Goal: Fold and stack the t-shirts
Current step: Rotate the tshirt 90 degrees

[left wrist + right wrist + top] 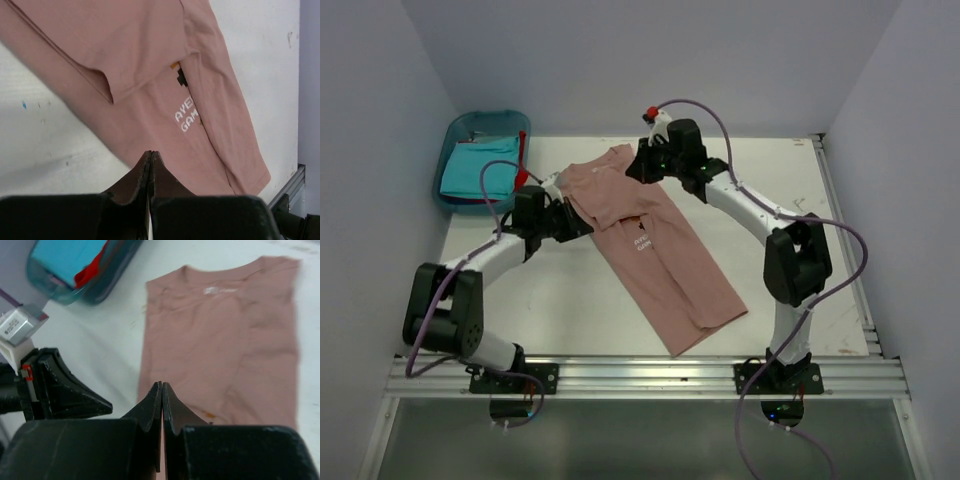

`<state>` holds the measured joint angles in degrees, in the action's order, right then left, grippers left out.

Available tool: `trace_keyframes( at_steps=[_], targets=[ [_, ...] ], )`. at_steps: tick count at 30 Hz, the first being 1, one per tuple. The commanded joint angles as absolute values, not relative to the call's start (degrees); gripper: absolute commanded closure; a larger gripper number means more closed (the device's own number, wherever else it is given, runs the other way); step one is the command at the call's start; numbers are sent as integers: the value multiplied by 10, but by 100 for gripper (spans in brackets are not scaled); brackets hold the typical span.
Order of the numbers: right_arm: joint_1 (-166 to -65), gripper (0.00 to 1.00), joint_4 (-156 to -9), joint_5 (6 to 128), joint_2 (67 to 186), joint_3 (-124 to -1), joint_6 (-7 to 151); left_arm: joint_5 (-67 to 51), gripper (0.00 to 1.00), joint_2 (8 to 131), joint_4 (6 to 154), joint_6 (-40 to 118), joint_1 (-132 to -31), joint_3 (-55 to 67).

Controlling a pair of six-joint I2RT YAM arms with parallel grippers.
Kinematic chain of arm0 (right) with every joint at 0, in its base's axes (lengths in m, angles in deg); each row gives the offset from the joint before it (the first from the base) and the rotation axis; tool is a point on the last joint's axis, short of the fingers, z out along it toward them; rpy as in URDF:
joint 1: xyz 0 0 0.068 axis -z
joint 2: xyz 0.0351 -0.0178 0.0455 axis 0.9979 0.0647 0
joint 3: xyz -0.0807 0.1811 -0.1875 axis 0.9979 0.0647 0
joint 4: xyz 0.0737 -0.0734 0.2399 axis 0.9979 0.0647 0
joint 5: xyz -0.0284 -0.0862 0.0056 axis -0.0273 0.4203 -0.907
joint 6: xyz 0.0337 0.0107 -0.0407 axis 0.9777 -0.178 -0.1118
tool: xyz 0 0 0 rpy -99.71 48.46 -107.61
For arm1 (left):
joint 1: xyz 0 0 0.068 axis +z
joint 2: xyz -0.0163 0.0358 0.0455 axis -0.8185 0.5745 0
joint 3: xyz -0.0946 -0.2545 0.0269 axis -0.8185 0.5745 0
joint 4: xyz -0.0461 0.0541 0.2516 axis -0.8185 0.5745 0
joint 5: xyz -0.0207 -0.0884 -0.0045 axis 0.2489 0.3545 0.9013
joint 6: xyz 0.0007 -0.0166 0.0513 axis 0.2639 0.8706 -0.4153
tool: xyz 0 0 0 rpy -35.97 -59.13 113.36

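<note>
Since the arms' bases sit at the near edge of the table (570, 310), the nearest part of the pink t-shirt (660, 250) is its hem. From there the tee's long axis runs diagonally away to the far left, ending at the collar. It lies flat, both sides already turned in to make a narrow strip.

The left gripper (584, 222) is at the tee's left edge, about level with the chest. The right gripper (638, 168) is at the tee's far right corner, by the shoulder. Both have their jaws pressed together, and neither wrist view shows cloth caught between them. Judging by this, the lengthwise fold is not yet made. Both grippers flank the collar half and the hem lies well apart from each, towards the bases, so either would travel down the strip to reach it.

The left wrist view, over the left gripper (150, 154), shows what the top view blurs: a sleeve folded in over the chest and the white lettering (185, 117) half tucked under the other flap. The right wrist view, past the right gripper (161, 385), gives the collar and its pale neck label. Only the top view takes in the whole hem.

Beyond the tee's collar end, to the far left, the blue bin (460, 130) holds the turquoise t-shirt (470, 172) and the red t-shirt (523, 158).
</note>
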<state>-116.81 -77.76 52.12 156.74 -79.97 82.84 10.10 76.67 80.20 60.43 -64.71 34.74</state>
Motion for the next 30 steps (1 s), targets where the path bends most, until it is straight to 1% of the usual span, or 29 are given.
trace_keyframes(
  at_steps=[1,2,5,6,8,13,18,23,30],
  targets=[
    [-1161,100,-645,724,1569,-850,777,106,100,854,713,631,-647,271],
    [-1157,100,-634,728,1583,-863,768,110,100,906,712,639,-647,254],
    [-1136,100,-584,713,1653,-940,770,104,100,990,716,649,-647,185],
    [-1132,100,-561,705,1693,-984,770,98,100,1002,716,652,-647,172],
    [-1127,100,-547,678,1724,-1021,771,78,100,1027,717,655,-647,141],
    [-1122,100,-561,649,1791,-1075,786,36,100,1043,744,656,-647,100],
    [-1120,100,-560,619,1848,-1124,796,7,100,1031,769,655,-647,118],
    [-1120,100,-561,623,1876,-1117,791,-32,100,1010,789,657,-647,151],
    [-1119,100,-569,681,1869,-1066,791,-43,100,1082,820,662,-647,119]
  ],
)
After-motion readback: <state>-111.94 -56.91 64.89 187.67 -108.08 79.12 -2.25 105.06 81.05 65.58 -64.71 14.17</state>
